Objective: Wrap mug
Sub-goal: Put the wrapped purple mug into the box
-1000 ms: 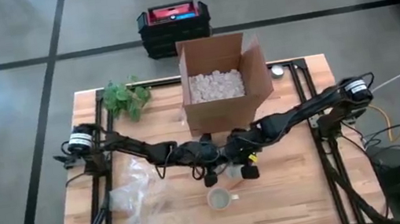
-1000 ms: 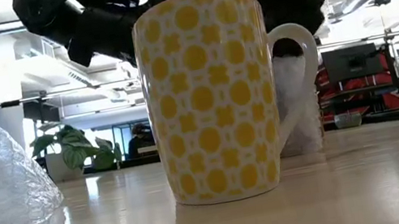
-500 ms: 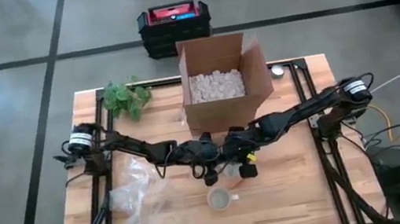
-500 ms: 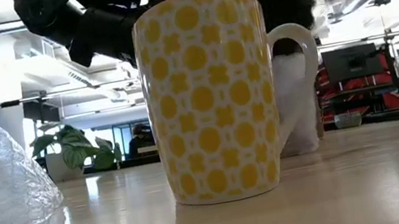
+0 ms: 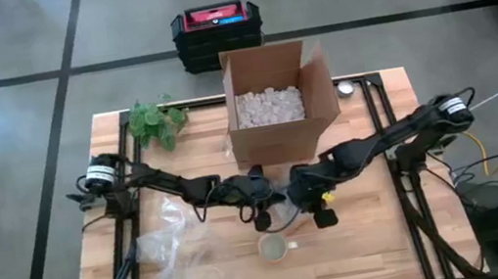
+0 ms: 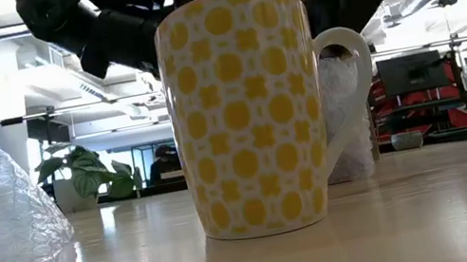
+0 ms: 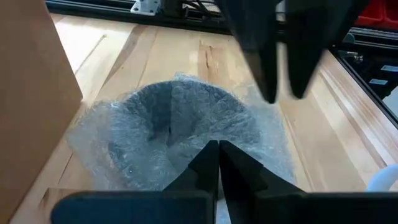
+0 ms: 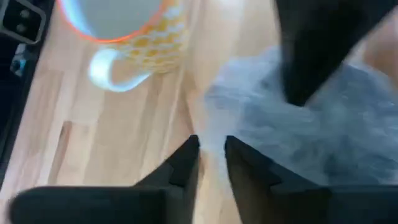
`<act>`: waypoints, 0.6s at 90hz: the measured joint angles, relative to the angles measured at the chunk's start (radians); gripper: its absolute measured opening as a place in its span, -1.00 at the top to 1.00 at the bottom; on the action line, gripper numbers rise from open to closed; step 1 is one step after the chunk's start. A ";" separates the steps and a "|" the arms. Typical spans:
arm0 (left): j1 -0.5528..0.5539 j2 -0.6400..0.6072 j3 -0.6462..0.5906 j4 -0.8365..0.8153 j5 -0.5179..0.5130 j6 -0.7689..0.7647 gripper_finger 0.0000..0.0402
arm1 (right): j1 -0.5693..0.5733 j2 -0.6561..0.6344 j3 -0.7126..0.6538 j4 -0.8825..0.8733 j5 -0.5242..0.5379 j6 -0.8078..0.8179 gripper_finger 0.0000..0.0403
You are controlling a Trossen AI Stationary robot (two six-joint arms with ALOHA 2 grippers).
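Mug [image 5: 272,247] stands upright on the desk [image 5: 384,248] just nearer the front edge than both grippers, left fingers [image 7: 214,163] pinching the bubble wrap sheet [image 7: 180,127] behind it, right fingers [image 8: 186,163] slightly parted, empty

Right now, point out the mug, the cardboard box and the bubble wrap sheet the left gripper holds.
mug [image 6: 244,110], low view, patterned side wall.
cardboard box [image 5: 274,139], high view, front wall.
bubble wrap sheet [image 7: 180,121], left wrist view, bulged middle.

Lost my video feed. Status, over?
Left gripper shut on bubble wrap. Right gripper open, off it. Mug unwrapped, nothing blocking.
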State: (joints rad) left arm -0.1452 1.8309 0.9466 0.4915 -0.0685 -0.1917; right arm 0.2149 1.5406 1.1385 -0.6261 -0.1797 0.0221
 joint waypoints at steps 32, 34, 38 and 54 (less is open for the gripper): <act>0.000 0.000 0.000 0.002 0.000 0.000 1.00 | 0.015 0.175 0.005 0.039 0.236 -0.141 0.00; 0.000 0.000 0.000 0.002 0.000 0.000 1.00 | 0.015 0.186 0.005 0.041 0.240 -0.146 0.03; 0.000 0.000 0.000 0.002 0.000 0.000 1.00 | 0.015 0.199 0.006 0.041 0.242 -0.153 0.14; -0.006 -0.028 0.005 -0.022 0.018 -0.067 1.00 | 0.026 0.174 0.005 0.004 0.181 -0.141 0.87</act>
State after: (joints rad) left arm -0.1509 1.8030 0.9520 0.4698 -0.0500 -0.2584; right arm 0.2405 1.7146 1.1440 -0.6221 0.0012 -0.1189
